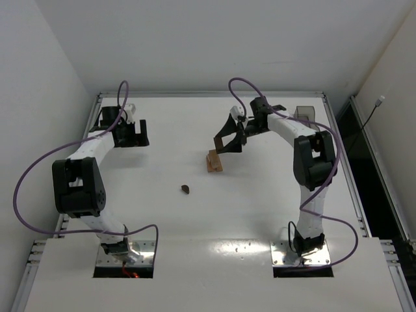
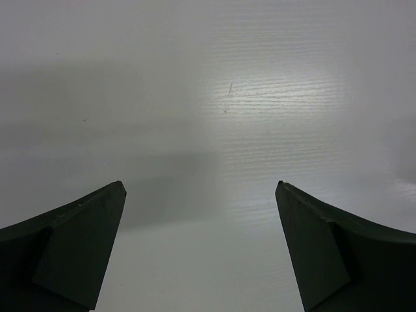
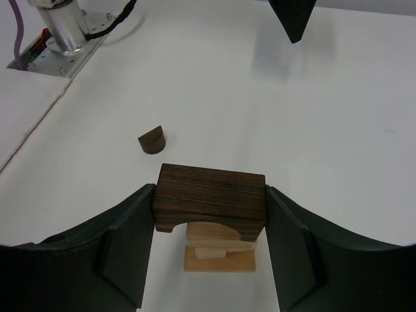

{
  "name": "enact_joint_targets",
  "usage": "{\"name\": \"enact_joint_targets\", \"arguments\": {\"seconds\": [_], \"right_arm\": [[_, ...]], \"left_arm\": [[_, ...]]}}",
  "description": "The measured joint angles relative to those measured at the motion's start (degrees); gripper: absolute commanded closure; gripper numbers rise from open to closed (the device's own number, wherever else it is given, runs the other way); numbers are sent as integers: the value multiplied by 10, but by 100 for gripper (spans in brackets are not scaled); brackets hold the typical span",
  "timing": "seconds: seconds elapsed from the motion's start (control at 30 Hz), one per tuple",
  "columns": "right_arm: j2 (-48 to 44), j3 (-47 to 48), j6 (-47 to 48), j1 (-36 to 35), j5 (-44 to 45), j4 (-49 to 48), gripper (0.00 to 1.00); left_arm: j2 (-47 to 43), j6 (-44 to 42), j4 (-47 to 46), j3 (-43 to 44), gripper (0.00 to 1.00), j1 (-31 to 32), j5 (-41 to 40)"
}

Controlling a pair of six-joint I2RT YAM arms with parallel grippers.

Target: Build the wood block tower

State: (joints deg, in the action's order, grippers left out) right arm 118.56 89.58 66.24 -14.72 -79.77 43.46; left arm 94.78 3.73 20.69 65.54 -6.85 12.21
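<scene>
My right gripper [image 3: 209,201] is shut on a dark brown arch-shaped block [image 3: 211,193] and holds it above a short stack of light tan blocks [image 3: 221,255] on the white table. In the top view the right gripper [image 1: 229,144] hangs just over that tan stack [image 1: 214,161]. A small dark brown half-round piece [image 3: 153,140] lies apart on the table, also seen in the top view [image 1: 186,189]. My left gripper [image 2: 200,195] is open and empty over bare table at the far left [image 1: 133,135].
A grey translucent tray [image 1: 304,114] stands at the back right behind the right arm. The table's raised rim [image 1: 208,95] runs along the far edge. The left arm's base plate [image 3: 62,39] shows at the top left of the right wrist view.
</scene>
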Motion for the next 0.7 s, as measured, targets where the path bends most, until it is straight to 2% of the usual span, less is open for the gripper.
{"name": "enact_joint_targets", "arguments": {"seconds": [0.7], "right_arm": [[52,35,13,-11,-4,26,100]], "left_arm": [[4,0,4,7,0,0,-2]]}}
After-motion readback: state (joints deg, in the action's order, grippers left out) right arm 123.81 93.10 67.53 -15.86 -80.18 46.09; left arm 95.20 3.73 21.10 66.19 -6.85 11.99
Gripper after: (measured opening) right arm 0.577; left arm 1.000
